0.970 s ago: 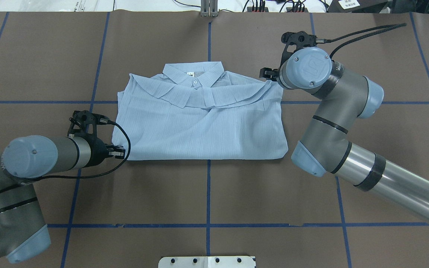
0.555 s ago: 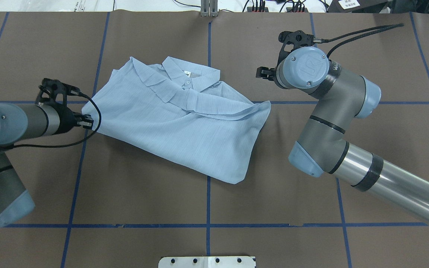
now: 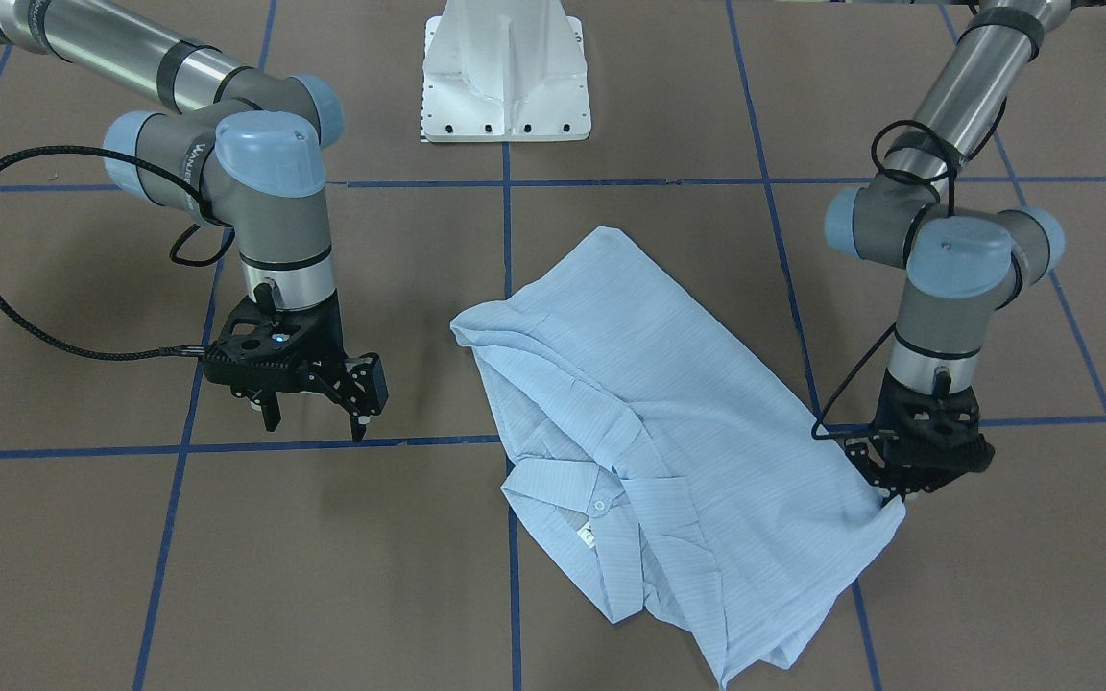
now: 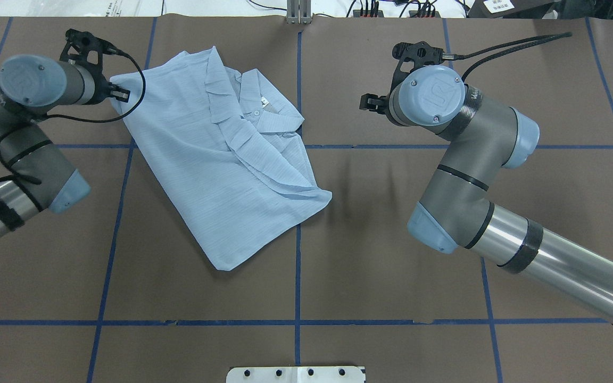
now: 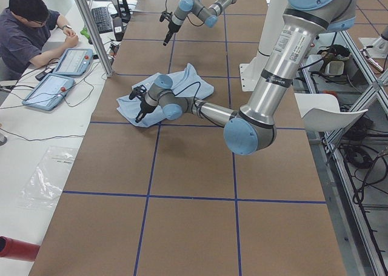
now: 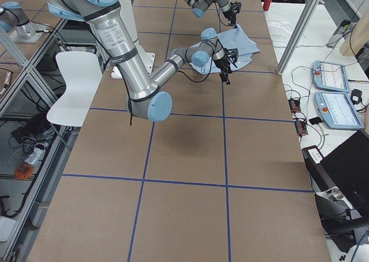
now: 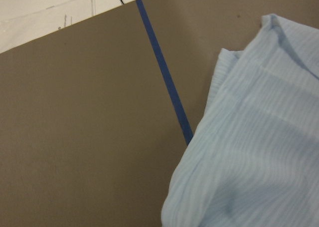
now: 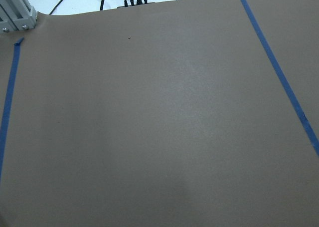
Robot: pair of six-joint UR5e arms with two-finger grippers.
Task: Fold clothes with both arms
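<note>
Shirt (image 4: 216,159), one item: light blue, long-sleeved, button-front, folded into a rough rectangle with the sleeves tucked out of sight. It lies flat on the table (image 4: 391,266) and askew to the blue tape lines (image 4: 297,287). The collar (image 4: 277,114) faces up, with one small white button (image 4: 256,112) and a neck label (image 4: 264,100) showing at its opening. One far corner of the fold sits between the fingertips of the left gripper (image 4: 121,94), which is clenched on that corner. From there the cloth spreads away from the pincer towards the middle of the table. The right gripper (image 3: 315,424) hangs released with its two black fingers spread, well apart from the shirt, on the collar side and holding nothing. The fabric is thin and finely ribbed, with soft creases along the folded front panels and a slightly lifted edge near the clamped corner. The table covering is matt brown paper. The arms are grey metal with pale blue joint caps.
</note>
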